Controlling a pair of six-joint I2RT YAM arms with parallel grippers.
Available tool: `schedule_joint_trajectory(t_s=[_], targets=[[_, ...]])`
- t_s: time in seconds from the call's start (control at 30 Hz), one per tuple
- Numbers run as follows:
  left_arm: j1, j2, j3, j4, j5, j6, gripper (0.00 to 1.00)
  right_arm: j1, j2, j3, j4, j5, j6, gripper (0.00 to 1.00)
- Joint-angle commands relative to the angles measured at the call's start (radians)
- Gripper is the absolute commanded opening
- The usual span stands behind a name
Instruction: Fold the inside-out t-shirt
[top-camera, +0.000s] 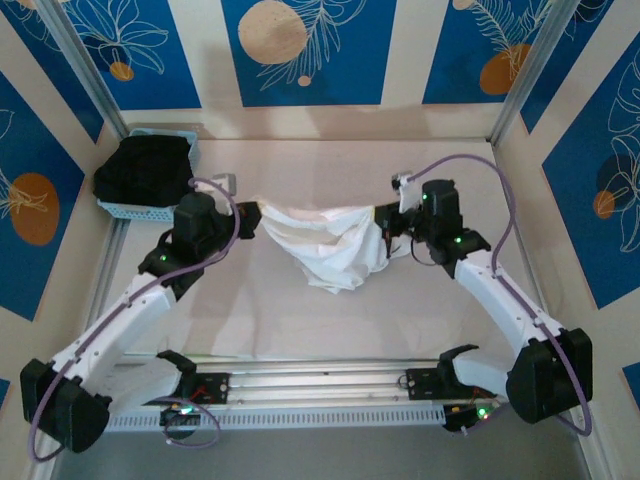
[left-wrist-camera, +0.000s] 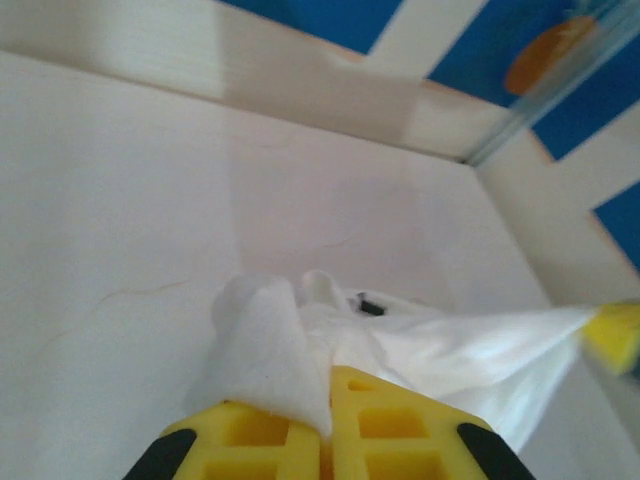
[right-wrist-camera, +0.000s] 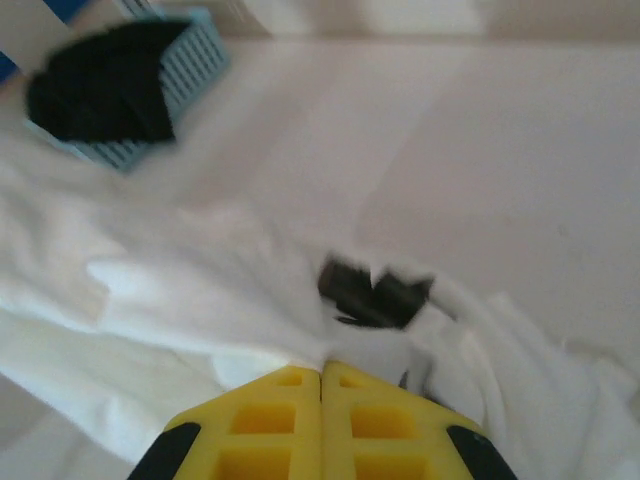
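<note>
The inside-out t-shirt (top-camera: 325, 240), white and crumpled, hangs stretched between my two grippers over the middle of the table, its lower part sagging toward the surface. My left gripper (top-camera: 250, 213) holds its left end. In the left wrist view the yellow fingers (left-wrist-camera: 400, 420) are shut, with a fold of the t-shirt (left-wrist-camera: 260, 350) pinched between them. My right gripper (top-camera: 385, 225) holds the right end. In the right wrist view the right gripper (right-wrist-camera: 322, 368) is shut, with the t-shirt (right-wrist-camera: 200, 300) caught at the tips, and a blurred black printed mark (right-wrist-camera: 370, 290) lies just beyond them.
A light blue basket (top-camera: 125, 208) holding a black garment (top-camera: 145, 168) stands at the back left corner. It also shows in the right wrist view as the basket (right-wrist-camera: 195, 65). Walls close the back and both sides. A metal rail (top-camera: 320, 385) runs along the near edge.
</note>
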Motion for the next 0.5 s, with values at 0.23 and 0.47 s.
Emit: schedule_joint_trajectory(t_s=[0.23,0.47], targets=[[-0.022,-0.05,-0.19,-0.143,-0.087,0.023,0.4,0.059,0.176,0.146,-0.105,-0.287,-0.063,0.0],[-0.244,0.084,-0.089,-0.034,-0.087,0.196,0.66,0.091,0.256,0.2,-0.17,-0.292,-0.05,0.0]])
